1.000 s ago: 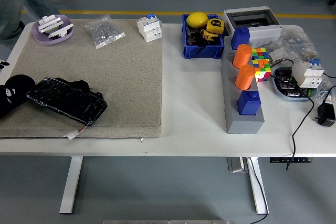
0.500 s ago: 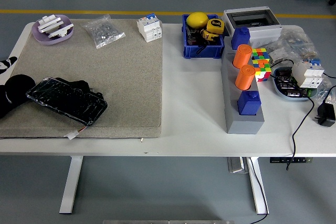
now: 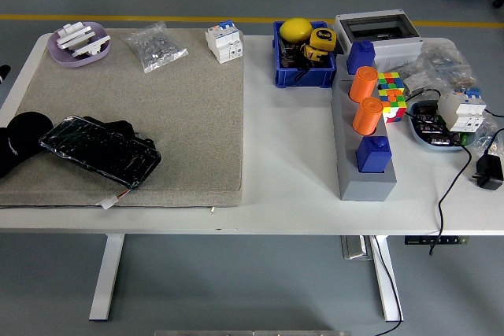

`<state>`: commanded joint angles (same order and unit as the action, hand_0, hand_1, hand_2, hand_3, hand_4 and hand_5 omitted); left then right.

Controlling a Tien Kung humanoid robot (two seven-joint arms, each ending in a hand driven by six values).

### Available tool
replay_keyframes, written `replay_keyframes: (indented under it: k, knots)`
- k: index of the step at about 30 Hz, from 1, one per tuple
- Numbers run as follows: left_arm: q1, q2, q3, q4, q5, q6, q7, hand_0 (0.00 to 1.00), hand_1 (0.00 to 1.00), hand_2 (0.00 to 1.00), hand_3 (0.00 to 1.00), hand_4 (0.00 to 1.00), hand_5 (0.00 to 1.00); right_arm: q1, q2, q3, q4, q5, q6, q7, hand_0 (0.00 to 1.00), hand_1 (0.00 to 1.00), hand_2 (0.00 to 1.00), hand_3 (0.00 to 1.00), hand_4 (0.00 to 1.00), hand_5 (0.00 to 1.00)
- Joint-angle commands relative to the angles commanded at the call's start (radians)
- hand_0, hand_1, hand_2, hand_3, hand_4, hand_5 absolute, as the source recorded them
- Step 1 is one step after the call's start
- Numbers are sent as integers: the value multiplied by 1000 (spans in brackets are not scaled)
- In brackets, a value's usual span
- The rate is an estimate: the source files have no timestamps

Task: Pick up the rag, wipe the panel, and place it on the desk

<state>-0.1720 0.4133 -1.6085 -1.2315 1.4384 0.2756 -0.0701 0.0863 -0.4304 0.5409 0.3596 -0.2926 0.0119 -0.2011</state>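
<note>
Beside the panel, black rag.

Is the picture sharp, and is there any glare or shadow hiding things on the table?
Head view: evenly lit and sharp; only soft shadows under the table. The black panel shows crinkled glints, no blinding glare. The clear bag sparkles a little. Part of a robot hand is in view.

Glossy black panel, beige speckled mat, blue bin, orange cylinders, multicoloured cube
</note>
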Motion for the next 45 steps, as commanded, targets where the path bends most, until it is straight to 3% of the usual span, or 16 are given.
replay_keyframes:
  k: [4,9,17,35,45]
  knots:
    - [8,-4,-7,-6,-1,-2,-2,598,788,796,795,926,231,7,3,-16,1,1,1,2,811,677,698,646,952,771]
    - [25,-38,-34,-7,1,-5,-3,609,788,793,787,924,236,23,8,-31,2,-2,0,4,811,677,699,646,951,772]
    - [26,-42,-32,-11,7,-10,-7,613,790,793,786,922,239,29,9,-30,-4,-2,-2,5,811,677,699,646,952,772]
    - [29,-15,-18,-7,8,-16,-16,626,791,791,775,918,244,13,14,-54,-9,8,-1,7,811,677,699,646,953,773]
    - [31,-13,-8,-4,9,-20,-18,629,793,792,771,917,246,17,15,-68,-10,9,-1,7,813,677,699,646,953,774]
